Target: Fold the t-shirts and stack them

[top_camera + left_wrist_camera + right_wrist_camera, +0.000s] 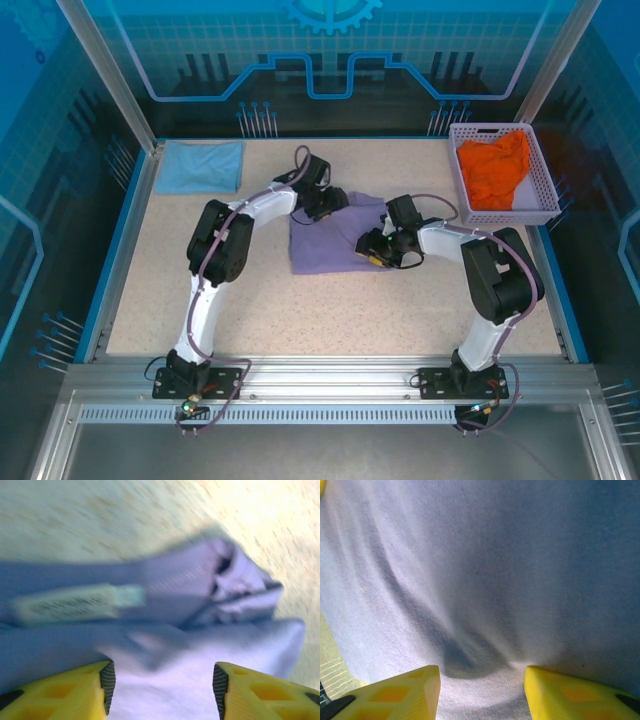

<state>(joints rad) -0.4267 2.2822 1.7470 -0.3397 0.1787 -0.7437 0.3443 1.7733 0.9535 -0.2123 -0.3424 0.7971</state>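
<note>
The lavender t-shirt (pixel 322 245) lies partly folded in the middle of the table. My left gripper (pixel 326 204) hovers at its far edge, near the collar. In the left wrist view the gripper (pixel 162 682) is open, with the collar label (pixel 75 602) and bunched cloth (pixel 235 580) ahead of it. My right gripper (pixel 376 246) is over the shirt's right side. In the right wrist view that gripper (pixel 482 682) stands open close over wrinkled lavender cloth (pixel 485 570). A folded light blue t-shirt (pixel 201 165) lies at the back left. An orange t-shirt (pixel 494 168) is crumpled in the basket.
The pale lattice basket (pixel 545 195) stands at the back right corner of the table (pixel 330 320). A blue rim (pixel 118 240) borders the speckled table, and metal posts stand at the back corners.
</note>
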